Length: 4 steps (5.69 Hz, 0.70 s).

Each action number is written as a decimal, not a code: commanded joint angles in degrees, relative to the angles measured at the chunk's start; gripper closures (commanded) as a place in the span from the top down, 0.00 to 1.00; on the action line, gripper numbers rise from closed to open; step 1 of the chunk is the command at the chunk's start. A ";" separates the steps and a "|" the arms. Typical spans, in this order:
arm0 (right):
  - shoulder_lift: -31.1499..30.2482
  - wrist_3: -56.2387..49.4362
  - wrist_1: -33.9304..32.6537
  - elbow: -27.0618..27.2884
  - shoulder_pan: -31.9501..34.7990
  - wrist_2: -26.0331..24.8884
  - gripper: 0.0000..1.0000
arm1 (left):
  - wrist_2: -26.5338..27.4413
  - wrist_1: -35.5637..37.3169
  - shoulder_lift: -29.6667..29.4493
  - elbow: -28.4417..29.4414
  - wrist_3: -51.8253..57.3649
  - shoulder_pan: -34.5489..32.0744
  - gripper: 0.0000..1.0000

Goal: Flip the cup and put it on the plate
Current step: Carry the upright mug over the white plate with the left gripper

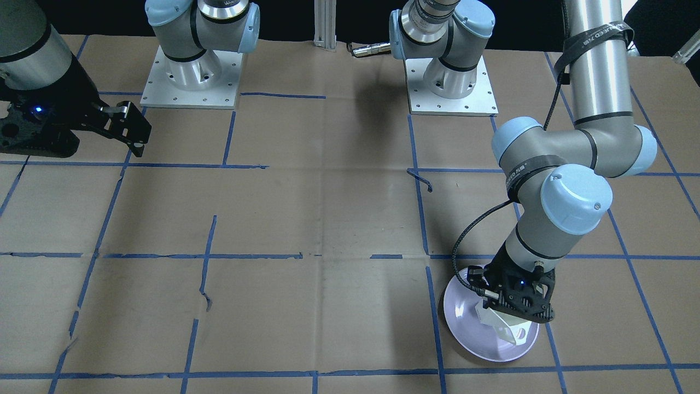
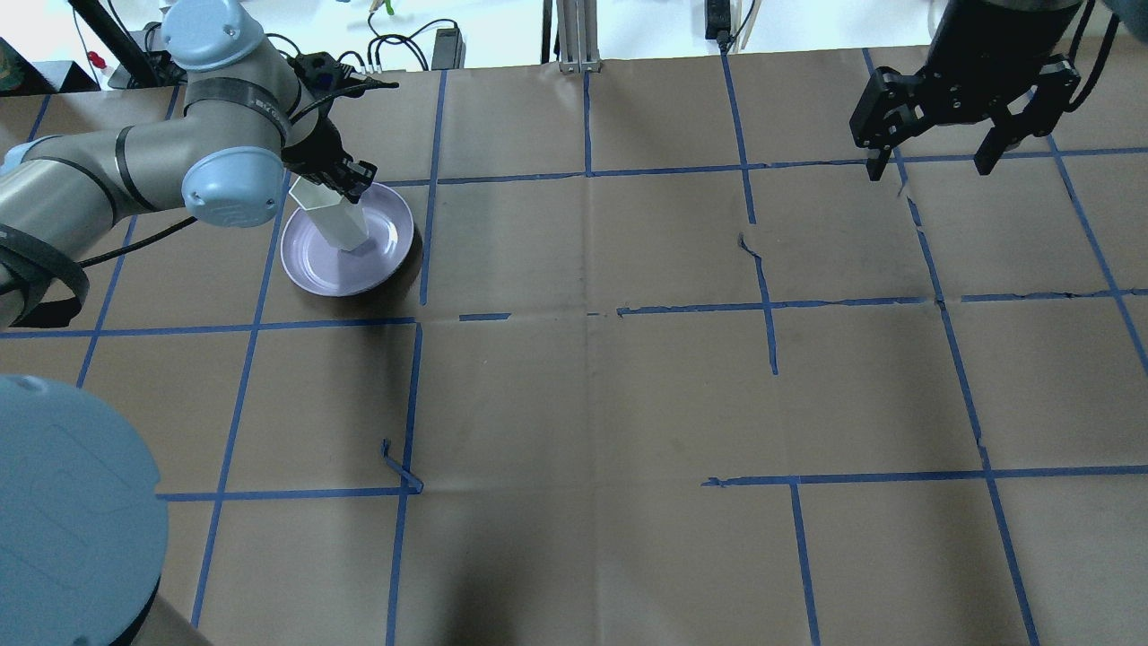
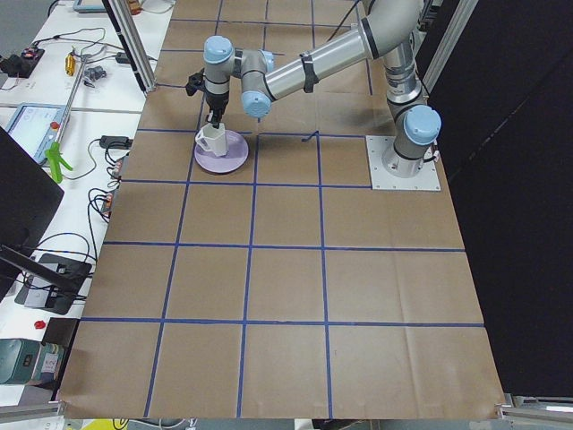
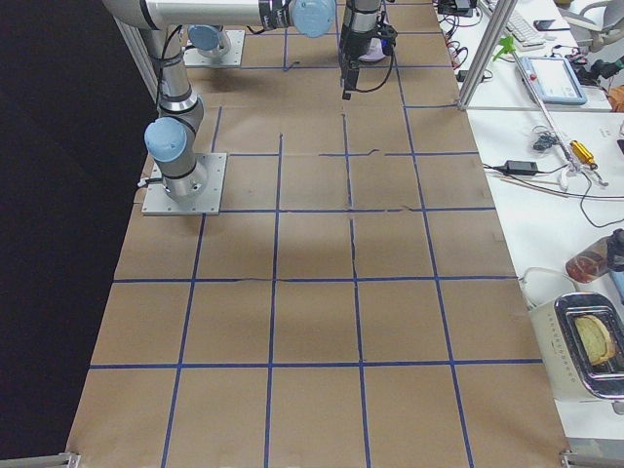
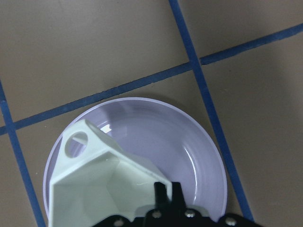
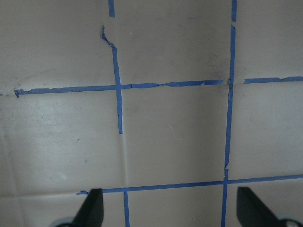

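The white faceted cup (image 2: 336,220) stands over the pale lavender plate (image 2: 314,269) at the far left of the table, rim up and tilted, narrow base toward the plate. I cannot tell whether it touches the plate. My left gripper (image 2: 334,182) is shut on the cup's rim wall from above. In the left wrist view the cup (image 5: 104,184) shows its hexagonal mouth and loop handle above the plate (image 5: 189,142). The front view shows the cup (image 1: 500,323) under the gripper (image 1: 514,306) on the plate (image 1: 465,323). My right gripper (image 2: 930,164) hangs open and empty at the far right.
Brown paper with a blue tape grid covers the table (image 2: 592,386). Both arm bases (image 1: 188,76) stand at the robot's side. Cables and tools lie on benches past the table's ends (image 4: 546,156). The right wrist view shows the open fingers (image 6: 92,208) over bare paper.
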 commanded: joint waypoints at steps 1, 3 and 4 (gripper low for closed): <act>0.00 0.00 0.00 0.00 0.00 0.00 1.00 | -0.02 -0.05 -0.17 -0.09 0.33 -0.01 0.38; 0.00 0.00 0.00 0.00 0.00 0.00 1.00 | 1.98 -0.57 0.01 0.69 0.24 -0.01 0.99; 0.00 0.00 0.00 0.00 0.00 0.00 1.00 | 4.44 -1.71 1.57 1.40 0.41 -0.27 0.99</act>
